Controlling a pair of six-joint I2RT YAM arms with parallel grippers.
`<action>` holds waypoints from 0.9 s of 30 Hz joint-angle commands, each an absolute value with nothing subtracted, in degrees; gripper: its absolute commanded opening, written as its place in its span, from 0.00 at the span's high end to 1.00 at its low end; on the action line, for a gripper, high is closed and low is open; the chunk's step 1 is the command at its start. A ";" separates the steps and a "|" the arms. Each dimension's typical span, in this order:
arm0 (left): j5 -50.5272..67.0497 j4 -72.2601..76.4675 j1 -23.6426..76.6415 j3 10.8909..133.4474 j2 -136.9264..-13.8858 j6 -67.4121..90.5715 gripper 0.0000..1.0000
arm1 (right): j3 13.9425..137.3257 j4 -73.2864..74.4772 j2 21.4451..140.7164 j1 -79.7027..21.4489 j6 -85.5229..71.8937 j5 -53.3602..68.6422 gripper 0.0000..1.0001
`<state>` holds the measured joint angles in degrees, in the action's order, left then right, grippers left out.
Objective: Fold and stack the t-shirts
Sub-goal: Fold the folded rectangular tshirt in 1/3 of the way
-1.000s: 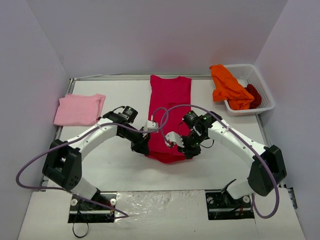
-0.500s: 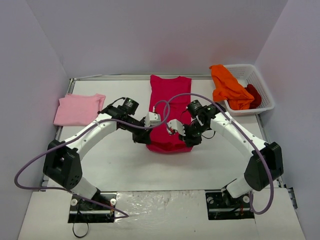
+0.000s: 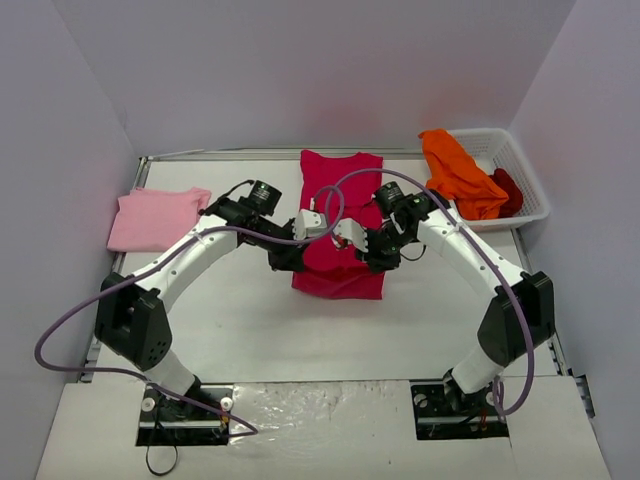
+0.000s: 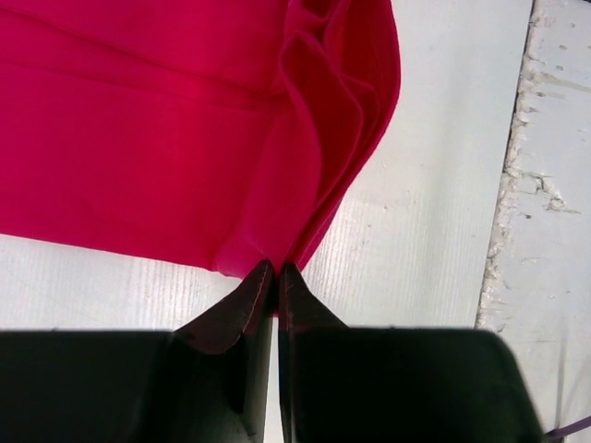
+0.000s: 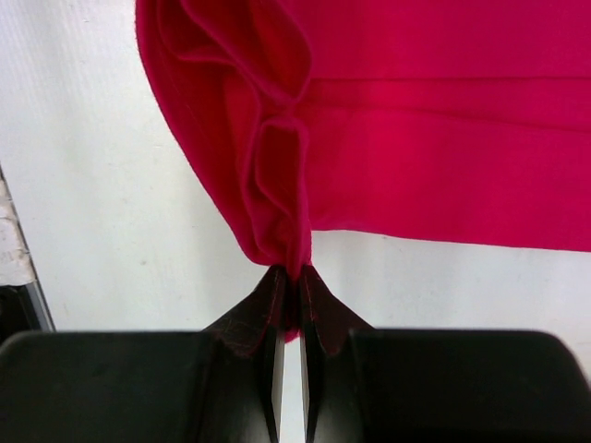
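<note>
Plainly soft and light, the crimson t-shirt [image 3: 342,195] lies as a long strip down the middle of the surface [image 3: 230,310], its near end doubled back over itself. The left hand [image 4: 277,275] is pinched tight on one corner of that end and the right hand [image 5: 297,280] on the other, each gripping several bunched layers. Such limp cloth sags between grips and slides easily, so the corners look like the right hold, carried level and together to avoid a skewed fold.
</note>
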<state>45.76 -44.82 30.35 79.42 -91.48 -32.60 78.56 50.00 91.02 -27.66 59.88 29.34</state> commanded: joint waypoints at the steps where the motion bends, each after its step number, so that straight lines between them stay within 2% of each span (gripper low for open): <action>1: 44.48 -46.67 29.97 83.05 -92.02 -34.36 0.98 | 81.91 50.72 92.37 -26.63 59.59 27.86 1.00; 27: 40.17 -42.19 26.37 94.57 -100.10 -30.94 0.98 | 91.14 46.50 100.81 -20.48 59.76 26.98 1.00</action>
